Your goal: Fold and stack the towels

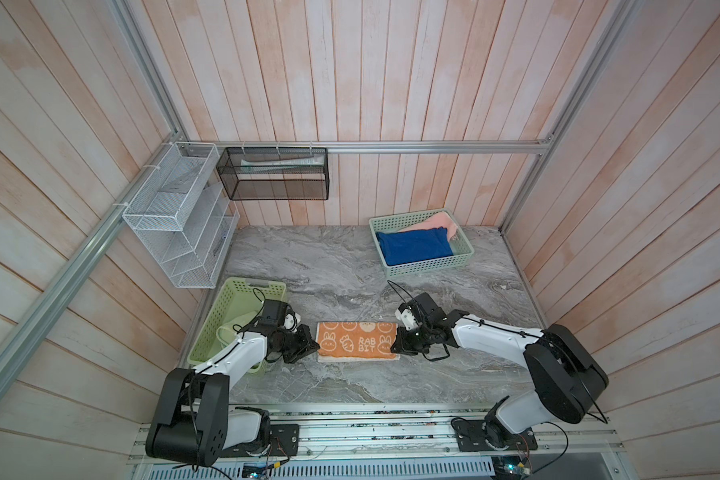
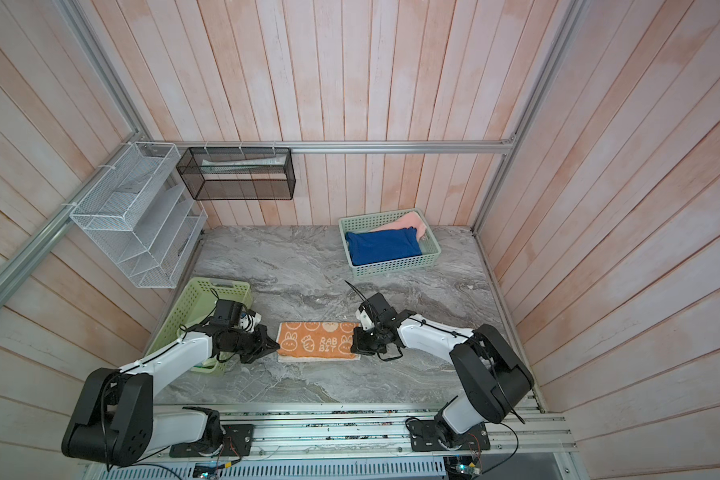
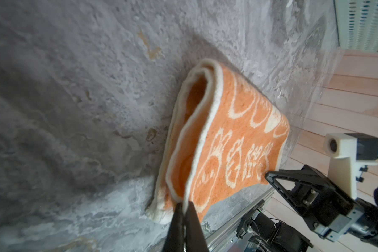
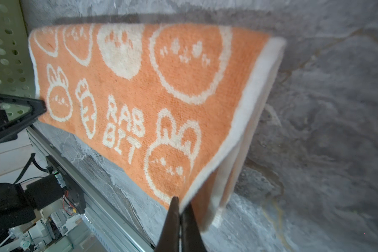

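Up close on the left wrist cam, left gripper (image 3: 184,204) is pinched tight on a cream-edged corner of the orange bunny towel (image 3: 238,135). On the other wrist cam, right gripper (image 4: 181,201) is pinched the same way on the corner at the opposite end. As far as I can tell each has only the top layer, with the lower one loose underneath.

In both top views the towel (image 1: 356,343) sits lower middle of the frame on the marble table (image 1: 329,266), doubled into a long strip with an arm at each short end. Upper right, the blue towel (image 1: 414,249) lies over the pink towel (image 1: 433,222) in a basket (image 1: 429,270).

My take: I'd move both hands in sync, keep that edge lightly taut, and lay it square on the lower layer's edge. If I pull unevenly, the fold will probably skew or a corner will slip out.
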Robot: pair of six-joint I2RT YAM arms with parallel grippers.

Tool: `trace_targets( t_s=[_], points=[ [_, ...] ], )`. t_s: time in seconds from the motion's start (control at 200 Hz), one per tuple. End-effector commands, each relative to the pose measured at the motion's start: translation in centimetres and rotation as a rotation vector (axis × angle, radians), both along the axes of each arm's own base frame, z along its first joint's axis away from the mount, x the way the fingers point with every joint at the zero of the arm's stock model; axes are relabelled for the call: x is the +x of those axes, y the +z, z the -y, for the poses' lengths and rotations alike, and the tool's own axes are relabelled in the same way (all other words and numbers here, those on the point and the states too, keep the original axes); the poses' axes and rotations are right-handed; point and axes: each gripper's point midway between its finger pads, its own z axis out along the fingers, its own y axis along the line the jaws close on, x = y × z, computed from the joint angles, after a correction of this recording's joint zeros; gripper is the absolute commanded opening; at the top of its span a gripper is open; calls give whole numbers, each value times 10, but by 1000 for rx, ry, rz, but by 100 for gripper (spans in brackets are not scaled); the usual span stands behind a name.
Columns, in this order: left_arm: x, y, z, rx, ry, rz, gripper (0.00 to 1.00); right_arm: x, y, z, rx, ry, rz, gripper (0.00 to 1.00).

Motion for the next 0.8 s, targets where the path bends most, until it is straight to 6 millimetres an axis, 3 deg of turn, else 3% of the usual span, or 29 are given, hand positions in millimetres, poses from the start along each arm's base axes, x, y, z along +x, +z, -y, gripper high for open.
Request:
trace_targets(
  t_s=[0.0,0.18,0.31,0.375,0.47,0.545,0.655,0.795],
  points=[
    [1,14,0,5,-4,34,0,6,10,-1,-21,21,35,0],
    [-4,21,3,-1,-18,18,0,13,23,5,-29,28,54,0],
    [-18,13,5,-3,-8,-28,0,8,16,17,-49,26,26,0],
    [-28,3,4,-1,5,-68,12,2,7,20,-62,28,0,0],
    [-41,-6,5,-7,13,-103,34,-2,0,22,-68,25,-21,31],
    [-41,-6,2,9,18,-98,44,1,0,22,-74,16,-14,50],
    [-25,0,-6,62,31,-49,47,8,-3,18,-76,8,-12,66],
    [-2,3,-6,64,11,-12,47,14,-12,10,-61,-8,-36,71]
  ],
)
